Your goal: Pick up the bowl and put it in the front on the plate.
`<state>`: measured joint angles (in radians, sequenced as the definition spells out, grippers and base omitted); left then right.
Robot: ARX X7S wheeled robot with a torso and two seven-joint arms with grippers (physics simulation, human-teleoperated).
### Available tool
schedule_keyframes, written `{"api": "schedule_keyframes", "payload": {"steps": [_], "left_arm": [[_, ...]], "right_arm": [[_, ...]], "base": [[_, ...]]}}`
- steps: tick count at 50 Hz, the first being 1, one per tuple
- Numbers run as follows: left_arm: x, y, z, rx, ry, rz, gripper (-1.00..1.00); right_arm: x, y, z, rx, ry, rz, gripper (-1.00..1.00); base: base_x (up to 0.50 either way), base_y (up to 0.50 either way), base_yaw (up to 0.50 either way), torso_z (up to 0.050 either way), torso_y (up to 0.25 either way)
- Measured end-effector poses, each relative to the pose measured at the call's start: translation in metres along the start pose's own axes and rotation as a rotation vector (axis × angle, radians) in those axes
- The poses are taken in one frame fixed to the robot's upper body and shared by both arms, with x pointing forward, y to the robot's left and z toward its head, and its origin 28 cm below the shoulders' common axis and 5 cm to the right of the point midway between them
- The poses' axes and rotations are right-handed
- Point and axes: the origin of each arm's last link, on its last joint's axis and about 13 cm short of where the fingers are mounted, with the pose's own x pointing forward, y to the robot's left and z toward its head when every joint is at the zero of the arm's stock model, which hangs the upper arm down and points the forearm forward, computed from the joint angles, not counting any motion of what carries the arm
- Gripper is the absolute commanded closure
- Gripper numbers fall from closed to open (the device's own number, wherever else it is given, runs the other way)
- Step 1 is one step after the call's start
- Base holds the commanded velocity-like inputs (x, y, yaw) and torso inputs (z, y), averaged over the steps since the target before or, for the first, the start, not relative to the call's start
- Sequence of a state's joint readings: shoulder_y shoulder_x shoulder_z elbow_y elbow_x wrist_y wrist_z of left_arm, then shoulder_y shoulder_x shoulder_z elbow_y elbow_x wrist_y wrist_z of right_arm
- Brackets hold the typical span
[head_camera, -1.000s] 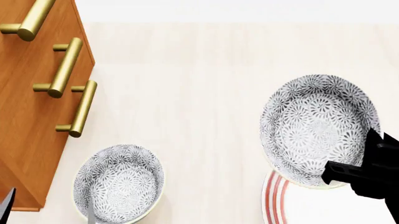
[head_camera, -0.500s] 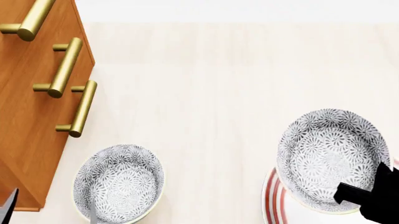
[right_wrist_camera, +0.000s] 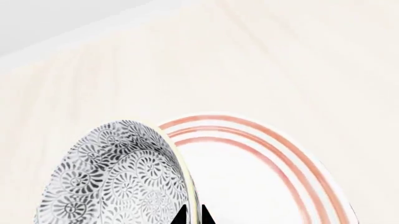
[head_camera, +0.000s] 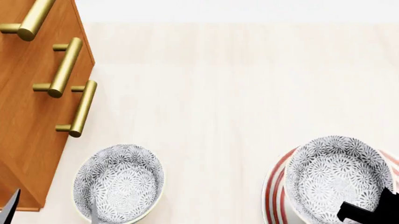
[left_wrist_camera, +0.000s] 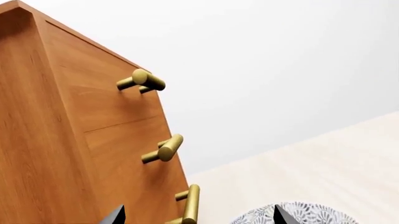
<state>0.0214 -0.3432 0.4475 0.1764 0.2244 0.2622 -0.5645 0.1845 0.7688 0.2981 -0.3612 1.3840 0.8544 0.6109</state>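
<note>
The bowl [head_camera: 339,179], white with a dense grey-blue flower pattern, is over the red-ringed plate [head_camera: 274,196] at the front right. I cannot tell whether it touches the plate. My right gripper [head_camera: 356,214] is shut on the bowl's near rim. In the right wrist view its two black fingertips [right_wrist_camera: 192,217] pinch the pale rim, one on each side, with the bowl [right_wrist_camera: 118,182] tilted against the plate [right_wrist_camera: 262,172]. My left gripper [left_wrist_camera: 196,219] is open and holds nothing; only a tip [head_camera: 9,205] shows at the front left.
A look-alike bowl [head_camera: 118,182] stands at the front left, beside the wooden drawer cabinet [head_camera: 31,116] with brass handles [head_camera: 65,67]. The left wrist view shows that bowl [left_wrist_camera: 293,215] and the cabinet [left_wrist_camera: 62,140]. A pale tabletop [head_camera: 212,93] stretches behind.
My right gripper has carried the bowl toward the front and down, from behind the plate's edge to over the plate. The left arm and the other bowl have not moved.
</note>
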Motion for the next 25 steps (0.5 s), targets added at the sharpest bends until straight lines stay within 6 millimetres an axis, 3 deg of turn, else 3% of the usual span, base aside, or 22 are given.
{"api": "schedule_keyframes", "payload": {"steps": [25], "left_arm": [[-0.0006, -0.0002, -0.0014, -0.006, 0.011, -0.001, -1.00]], "right_arm": [[0.0090, -0.0080, -0.0097, -0.009, 0.010, -0.070, 1.00]], "base": [[0.00, 0.00, 0.00, 0.000, 0.000]]}}
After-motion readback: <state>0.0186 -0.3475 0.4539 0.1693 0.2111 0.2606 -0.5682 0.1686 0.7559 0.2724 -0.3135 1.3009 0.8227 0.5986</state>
